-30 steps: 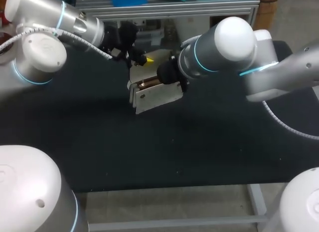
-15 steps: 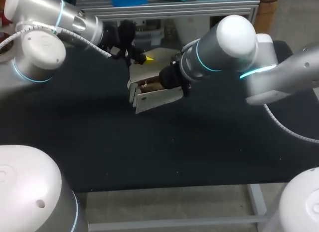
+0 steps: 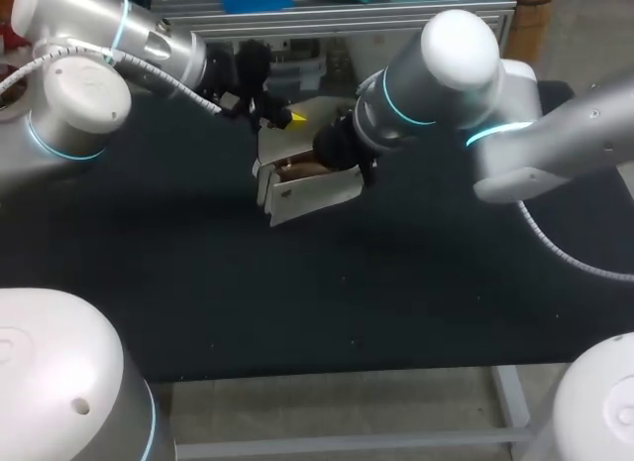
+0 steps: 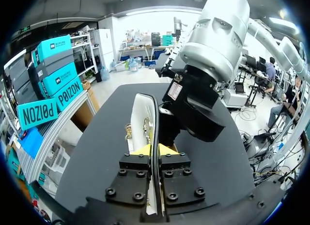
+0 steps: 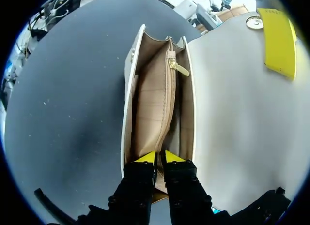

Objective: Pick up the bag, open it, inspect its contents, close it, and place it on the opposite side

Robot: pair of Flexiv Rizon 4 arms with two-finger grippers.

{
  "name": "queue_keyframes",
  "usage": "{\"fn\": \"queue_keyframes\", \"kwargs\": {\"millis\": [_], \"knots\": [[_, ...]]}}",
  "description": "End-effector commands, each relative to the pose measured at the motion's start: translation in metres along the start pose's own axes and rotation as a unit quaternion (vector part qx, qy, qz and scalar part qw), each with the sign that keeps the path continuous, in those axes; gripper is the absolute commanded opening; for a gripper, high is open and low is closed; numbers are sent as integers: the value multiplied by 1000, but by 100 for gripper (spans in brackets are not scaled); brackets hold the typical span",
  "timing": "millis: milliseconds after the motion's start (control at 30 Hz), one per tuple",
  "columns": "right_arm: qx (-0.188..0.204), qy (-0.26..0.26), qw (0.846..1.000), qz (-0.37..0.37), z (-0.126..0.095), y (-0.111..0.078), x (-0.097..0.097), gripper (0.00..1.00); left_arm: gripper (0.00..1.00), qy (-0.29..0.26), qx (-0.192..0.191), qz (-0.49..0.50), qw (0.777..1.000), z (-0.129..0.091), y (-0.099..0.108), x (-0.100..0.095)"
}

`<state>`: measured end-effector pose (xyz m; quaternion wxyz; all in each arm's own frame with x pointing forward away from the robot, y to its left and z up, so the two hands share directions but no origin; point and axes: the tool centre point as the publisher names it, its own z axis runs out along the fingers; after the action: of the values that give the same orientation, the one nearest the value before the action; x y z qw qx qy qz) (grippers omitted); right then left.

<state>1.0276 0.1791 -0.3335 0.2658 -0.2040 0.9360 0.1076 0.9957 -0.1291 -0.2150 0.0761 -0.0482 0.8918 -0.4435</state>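
bag [image 3: 307,195]: cream, at mid-worktop toward the far edge, mouth open, flap [image 5: 232,104] folded back.
left pincer [image 4: 154,150]: closed tight on the flap's edge.
right pincer [image 5: 160,158]: inside the mouth, fingers pinched on the inner divider [image 5: 167,104].
worktop [image 3: 297,302]: dark, under the bag.

The bag [image 3: 307,191] is a small cream handbag with a gold chain [image 4: 129,133], and it is over the far middle part of the black table [image 3: 297,302]; whether it touches the table I cannot tell. It is open: the flap [image 5: 232,104] is turned back, with a round gold snap [image 5: 254,22] near its edge. Inside it is beige, and a middle pocket with a gold zip pull [image 5: 178,67] divides it in two narrow compartments.
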Motion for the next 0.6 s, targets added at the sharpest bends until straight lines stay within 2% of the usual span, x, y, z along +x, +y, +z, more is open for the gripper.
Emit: {"fn": "queue_keyframes", "kwargs": {"millis": [33,600], "knots": [[-6,27,1000,-1,18,-4,-3,100,0,0,4,1,1000,-4,-3,3],[-12,48,999,-11,23,-2,0,100,0,1,2,5,1000,-2,-3,6]]}}
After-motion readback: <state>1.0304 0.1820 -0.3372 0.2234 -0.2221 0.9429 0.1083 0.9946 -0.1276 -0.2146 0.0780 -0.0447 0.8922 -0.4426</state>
